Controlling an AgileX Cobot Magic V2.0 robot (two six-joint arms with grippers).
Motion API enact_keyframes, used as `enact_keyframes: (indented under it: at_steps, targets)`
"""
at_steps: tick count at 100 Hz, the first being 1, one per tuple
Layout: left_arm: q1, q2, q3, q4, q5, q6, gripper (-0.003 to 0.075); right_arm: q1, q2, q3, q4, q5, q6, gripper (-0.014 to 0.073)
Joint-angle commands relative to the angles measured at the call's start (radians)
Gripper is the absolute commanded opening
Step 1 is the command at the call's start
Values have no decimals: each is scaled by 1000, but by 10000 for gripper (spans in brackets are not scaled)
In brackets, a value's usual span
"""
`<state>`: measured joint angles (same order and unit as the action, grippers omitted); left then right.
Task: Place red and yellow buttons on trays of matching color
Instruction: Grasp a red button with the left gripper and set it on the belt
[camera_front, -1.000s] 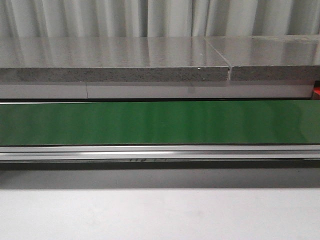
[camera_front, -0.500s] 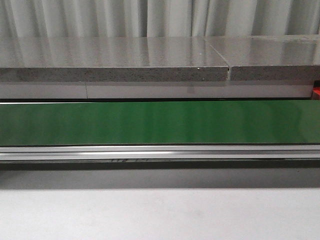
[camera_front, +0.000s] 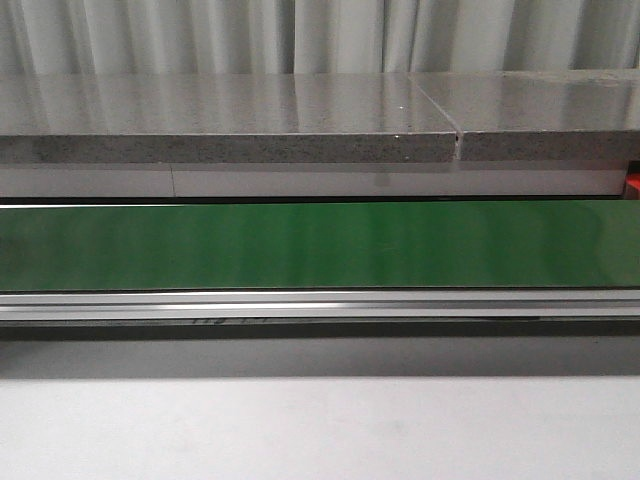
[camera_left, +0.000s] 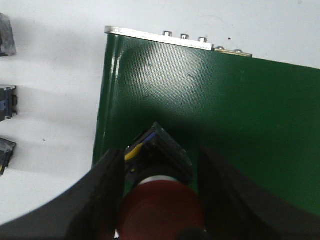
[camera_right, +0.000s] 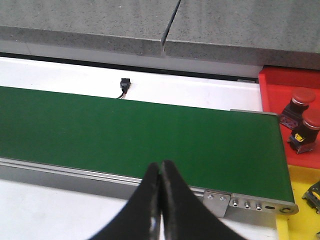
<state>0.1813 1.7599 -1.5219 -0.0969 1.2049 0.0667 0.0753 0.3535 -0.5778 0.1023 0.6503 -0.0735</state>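
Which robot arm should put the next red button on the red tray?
Right, probably; the red tray is at its end of the belt. The left gripper is already around a red button on the green belt, while the right gripper is shut and empty.

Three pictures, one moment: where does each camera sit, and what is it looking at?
Front: looks forward, low across the belt to a grey slab; no arms show.
Left wrist: looks down on the belt's end; left gripper holds a red button.
Right wrist: looks along the belt to a red tray; right gripper, jaws together.
All share the belt.
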Motion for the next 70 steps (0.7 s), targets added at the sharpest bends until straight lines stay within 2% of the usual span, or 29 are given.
enact_keyframes:
  at_steps: [1,36,44,58,65,70]
  targets:
    - [-8,-46,-35,-14,-14,6,154,1,8,-27,3,-74,-5,-66]
    - [-8,-19,-35,2,-9,31,167,1,8,-27,3,-74,-5,-66]
    - [-8,-19,-37,2,-10,31,225,1,8,-27,3,-74,-5,-66]
    - [-8,-19,-36,2,-21,31,431,1,8,-27,3,-74,-5,-66]
    - [-8,-19,-36,-2,-21,31,485,1,8,-27,3,-74,-5,-66]
    - [-8,-19,-36,-2,-26,31,494,1,8,-27,3,-74,-5,-66]
